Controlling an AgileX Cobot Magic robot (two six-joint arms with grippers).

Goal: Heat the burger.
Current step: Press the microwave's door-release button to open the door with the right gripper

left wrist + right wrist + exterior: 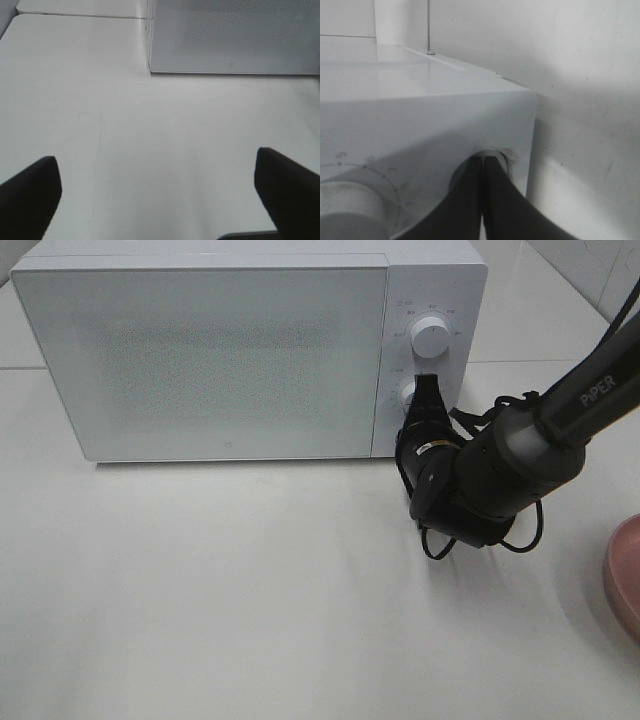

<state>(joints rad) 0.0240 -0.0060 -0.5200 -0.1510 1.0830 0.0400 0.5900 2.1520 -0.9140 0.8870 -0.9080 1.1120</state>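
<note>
Microwave at far side of bench, right end effector at its lower knob, plate at near right edge

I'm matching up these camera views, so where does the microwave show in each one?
Exterior high: microwave fills the upper left, door shut.
Left wrist: its door, across the table from the open left jaws.
Right wrist: its panel close up, shut right jaws at the lower knob.
Shared: lower knob, exterior high and right wrist only.
</note>
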